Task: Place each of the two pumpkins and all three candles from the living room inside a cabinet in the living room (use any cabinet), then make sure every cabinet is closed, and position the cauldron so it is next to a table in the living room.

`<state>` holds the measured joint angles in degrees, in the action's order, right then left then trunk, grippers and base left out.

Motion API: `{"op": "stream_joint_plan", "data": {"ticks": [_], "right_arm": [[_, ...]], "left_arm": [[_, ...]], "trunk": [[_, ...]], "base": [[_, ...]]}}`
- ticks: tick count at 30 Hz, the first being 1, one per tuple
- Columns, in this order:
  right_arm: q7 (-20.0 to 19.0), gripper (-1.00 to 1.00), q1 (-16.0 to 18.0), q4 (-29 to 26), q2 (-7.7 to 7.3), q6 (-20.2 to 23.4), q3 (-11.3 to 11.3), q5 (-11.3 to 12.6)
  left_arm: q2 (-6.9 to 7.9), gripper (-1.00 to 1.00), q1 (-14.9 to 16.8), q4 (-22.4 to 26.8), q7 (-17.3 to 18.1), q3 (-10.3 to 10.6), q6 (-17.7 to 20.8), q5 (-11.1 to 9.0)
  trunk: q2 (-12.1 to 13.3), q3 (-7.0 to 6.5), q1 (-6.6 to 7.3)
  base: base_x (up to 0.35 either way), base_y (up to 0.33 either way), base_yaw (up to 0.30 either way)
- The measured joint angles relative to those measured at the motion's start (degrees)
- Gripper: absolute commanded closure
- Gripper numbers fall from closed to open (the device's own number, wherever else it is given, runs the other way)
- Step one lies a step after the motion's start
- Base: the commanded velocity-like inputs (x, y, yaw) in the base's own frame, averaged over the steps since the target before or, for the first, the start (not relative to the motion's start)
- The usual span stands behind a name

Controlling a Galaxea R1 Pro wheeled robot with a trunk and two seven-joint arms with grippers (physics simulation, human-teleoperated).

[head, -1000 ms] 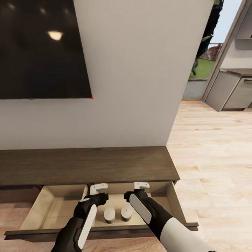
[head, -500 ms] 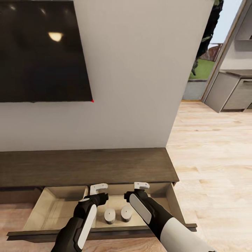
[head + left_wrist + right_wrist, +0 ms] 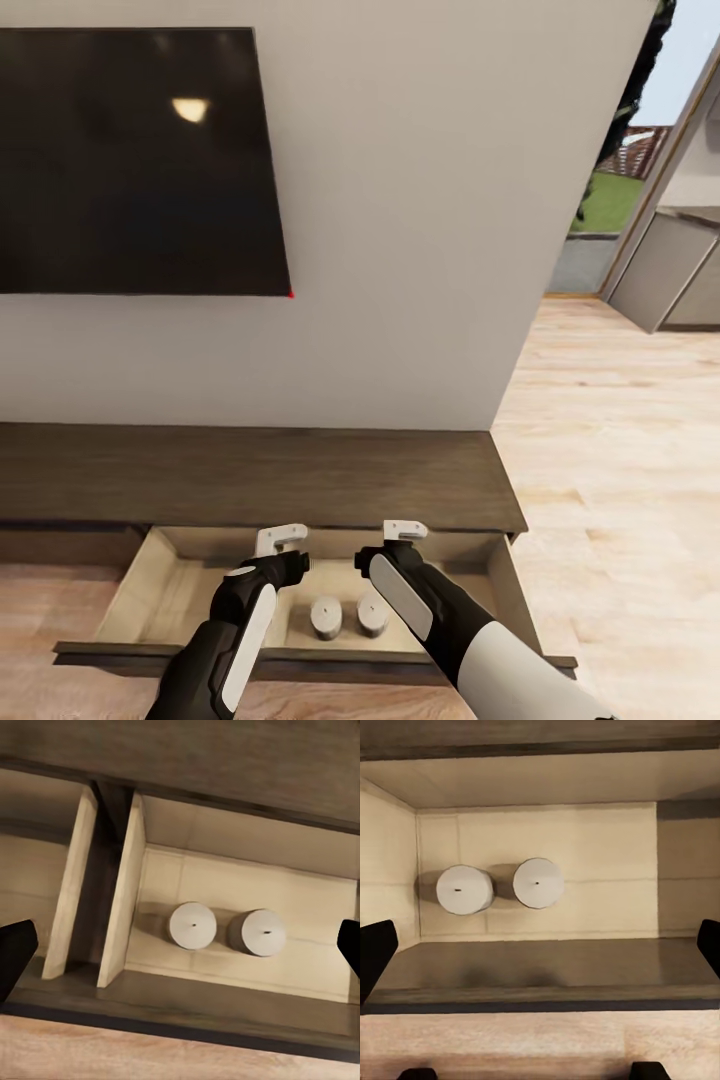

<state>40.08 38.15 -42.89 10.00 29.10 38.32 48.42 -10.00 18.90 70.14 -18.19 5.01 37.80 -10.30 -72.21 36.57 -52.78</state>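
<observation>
The long dark brown cabinet (image 3: 250,475) stands against the wall with a wide, beige-lined drawer (image 3: 180,590) pulled out. Two off-white candles (image 3: 325,617) (image 3: 372,612) stand upright side by side on the drawer floor. The left wrist view looks down on them (image 3: 193,925) (image 3: 257,932), as does the right wrist view (image 3: 463,889) (image 3: 538,882). My left gripper (image 3: 282,540) and right gripper (image 3: 405,530) hover above the drawer, both open and empty. In each wrist view the dark fingertips (image 3: 15,952) (image 3: 375,949) sit far apart.
A black TV (image 3: 140,160) hangs on the white wall above the cabinet. A beige divider (image 3: 124,885) splits the drawer's compartments. Pale wood floor (image 3: 620,450) stretches to the right, toward grey kitchen cupboards (image 3: 655,270) and a glass door.
The whole picture has shifted to the right, so the camera has moved. The candles stay in the drawer, and both grippers stay open above it.
</observation>
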Motion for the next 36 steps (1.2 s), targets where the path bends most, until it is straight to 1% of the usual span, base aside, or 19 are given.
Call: {"op": "stream_joint_plan", "data": {"ticks": [3,13,19,24,36], "right_arm": [[0.0,-1.0,0.0,0.0,0.0,0.0,0.0,0.0],[0.4,-1.0,0.0,0.0,0.0,-0.1,0.2,-0.1],[0.5,-1.0,0.0,0.0,0.0,-0.1,0.3,-0.1],[0.5,-1.0,0.0,-0.1,0.0,-0.2,0.4,-0.1],[0.4,-1.0,0.0,-0.1,0.0,-0.2,0.4,-0.1]], "left_arm": [[0.0,-1.0,0.0,0.0,0.0,0.0,0.0,0.1],[0.0,-1.0,0.0,0.0,0.0,-0.1,0.0,0.1],[0.0,-1.0,0.0,0.0,0.0,-0.1,0.0,0.2],[0.0,-1.0,0.0,0.0,0.0,-0.2,0.0,0.2],[0.0,-1.0,0.0,0.4,0.0,-0.2,-0.1,0.1]], "trunk": [[1.2,-0.6,0.66],[5.2,-2.41,2.85],[7.6,-3.58,4.17],[9.6,-4.5,5.27],[9.6,-4.51,5.28]], "base": [[0.0,0.0,0.214],[0.0,0.0,0.116],[0.0,0.0,0.21],[0.0,0.0,0.071],[0.0,0.0,0.005]]}}
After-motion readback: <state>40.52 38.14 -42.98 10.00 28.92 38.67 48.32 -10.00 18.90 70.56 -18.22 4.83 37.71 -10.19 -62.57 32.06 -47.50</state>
